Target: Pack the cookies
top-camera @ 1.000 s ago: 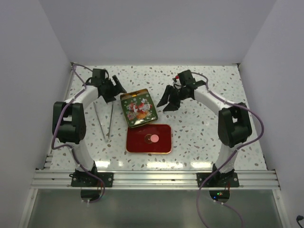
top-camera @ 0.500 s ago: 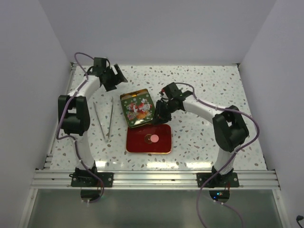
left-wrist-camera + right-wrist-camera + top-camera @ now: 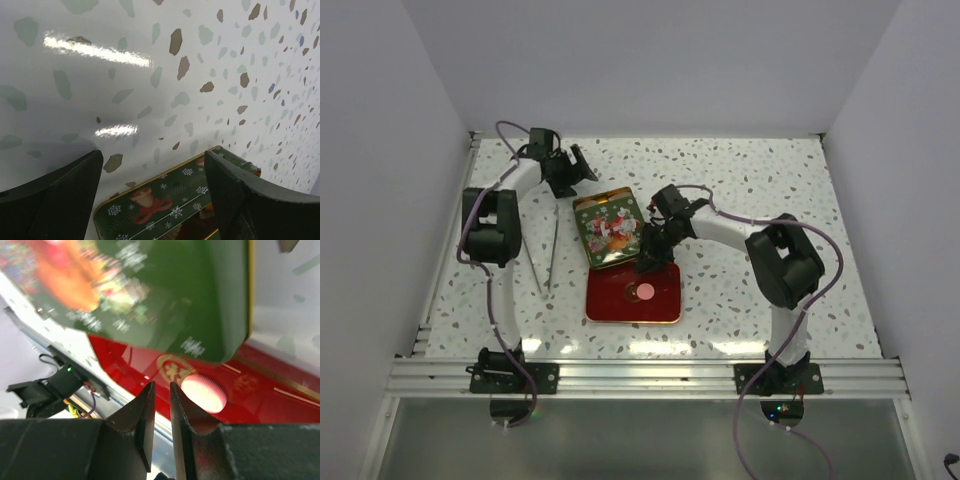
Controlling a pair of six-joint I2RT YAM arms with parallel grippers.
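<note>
We see only one of the cookies: a pink cookie (image 3: 645, 292), a small, flat, round disc. It lies flat on the floor of the red tin tray (image 3: 610, 303), roughly at the middle and slightly right of centre. The rest of the tray floor around it is bare. In the right wrist view the pink cookie (image 3: 204, 393) shows a finely ridged edge and a smooth, pale top. It sits just beside a gold emblem (image 3: 172, 370) on the red tin tray (image 3: 280, 405), near the edge of the green lid (image 3: 165, 295).
</note>
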